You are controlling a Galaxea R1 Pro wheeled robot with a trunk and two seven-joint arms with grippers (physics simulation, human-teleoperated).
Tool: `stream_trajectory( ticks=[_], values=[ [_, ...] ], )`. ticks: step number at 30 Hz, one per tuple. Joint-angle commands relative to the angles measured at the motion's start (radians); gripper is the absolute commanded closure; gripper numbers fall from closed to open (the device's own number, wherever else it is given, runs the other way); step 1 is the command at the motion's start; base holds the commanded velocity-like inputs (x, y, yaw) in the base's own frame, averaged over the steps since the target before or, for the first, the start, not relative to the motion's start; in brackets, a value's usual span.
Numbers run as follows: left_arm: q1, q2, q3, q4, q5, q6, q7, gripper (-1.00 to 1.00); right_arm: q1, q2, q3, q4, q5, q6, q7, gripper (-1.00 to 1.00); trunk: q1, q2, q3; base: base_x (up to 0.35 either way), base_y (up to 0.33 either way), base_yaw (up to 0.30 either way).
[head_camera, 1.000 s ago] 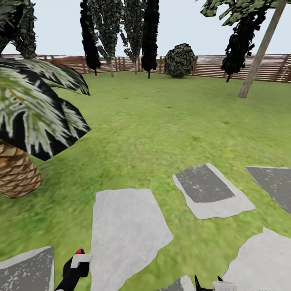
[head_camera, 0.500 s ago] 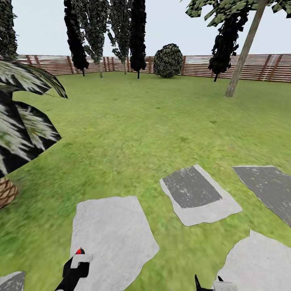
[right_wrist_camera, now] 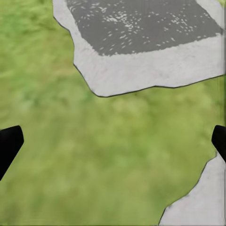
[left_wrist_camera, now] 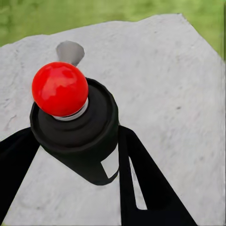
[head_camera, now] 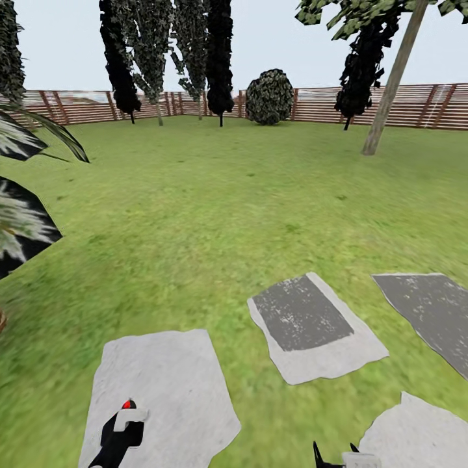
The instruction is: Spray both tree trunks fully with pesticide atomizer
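Count, head view:
- Paving slabs on lawn: 4, i.e. 1 pale point(head_camera: 159, 396), 1 w/ dark centre point(head_camera: 312, 328), 1 dark at right edge point(head_camera: 432, 312), 1 pale at lower right point(head_camera: 419, 435).
- Slim dark trees along fence point(head_camera: 312, 104): approx. 5; the left cluster point(head_camera: 162, 58) overlaps, so exact no. uncertain.
- Round bush point(head_camera: 270, 97): 1.
- Pale leaning trunk point(head_camera: 390, 91): 1.
- Palm fronds at left edge point(head_camera: 23, 214): 1 plant.
- Sprayer w/ red tip point(head_camera: 128, 404): 1.
- End effectors: 2, left point(head_camera: 127, 422), right point(head_camera: 338, 458).
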Motion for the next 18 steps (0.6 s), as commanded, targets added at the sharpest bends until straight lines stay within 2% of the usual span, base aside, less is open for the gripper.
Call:
stream_trajectory(
  ticks=[1,8,13,14,16,17,18],
  values=[
    [0.000,0.000,0.000,0.000,0.000,0.000,0.000,1.00,0.000,0.000,0.000,0.000,0.000,0.000,0.000,-1.00,0.000,0.000,0.002,0.233,-0.198,0.000],
    [0.000,0.000,0.000,0.000,0.000,0.000,0.000,1.00,0.000,-0.001,0.001,0.003,0.004,0.001,0.004,-1.00,0.000,0.000,0.009,0.237,-0.195,0.000],
    [0.000,0.000,0.000,0.000,0.000,0.000,0.000,1.00,0.000,0.001,0.004,0.065,0.003,-0.008,0.003,-1.00,0.000,0.000,0.010,0.237,-0.195,0.000],
    [0.000,0.000,0.000,0.000,0.000,0.000,0.000,1.00,0.000,0.002,0.004,0.070,0.003,-0.026,0.000,-1.00,0.000,0.000,0.010,0.237,-0.194,0.000],
    [0.000,0.000,-0.001,0.000,0.000,0.000,0.000,1.00,0.000,0.017,0.001,0.081,0.001,-0.133,-0.004,-1.00,0.000,0.000,0.010,0.237,-0.195,0.000],
    [0.000,0.000,-0.001,0.000,0.000,0.000,0.000,1.00,0.000,0.025,-0.002,0.115,0.001,-0.240,-0.005,-1.00,0.000,0.000,0.010,0.237,-0.194,0.000],
    [0.000,0.000,-0.001,0.000,0.000,0.000,0.000,1.00,0.000,0.027,-0.002,0.142,0.001,-0.284,-0.004,-1.00,0.000,0.000,0.010,0.237,-0.194,0.000]
  ],
)
